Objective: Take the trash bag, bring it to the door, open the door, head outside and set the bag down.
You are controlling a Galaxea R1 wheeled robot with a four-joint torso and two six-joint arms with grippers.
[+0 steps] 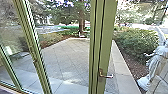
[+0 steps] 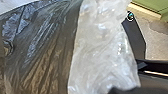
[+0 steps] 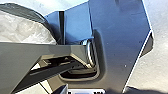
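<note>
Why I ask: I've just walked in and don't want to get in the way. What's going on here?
A robot is at a green-framed door with a lever handle, facing a paved yard. The trash bag, dark and pale plastic, is right by its left wrist camera; which claw has hold of it, if either, I can't make out. The bag isn't set down out on the paving seen ahead. Whether the door stands open is hard to tell.
</note>
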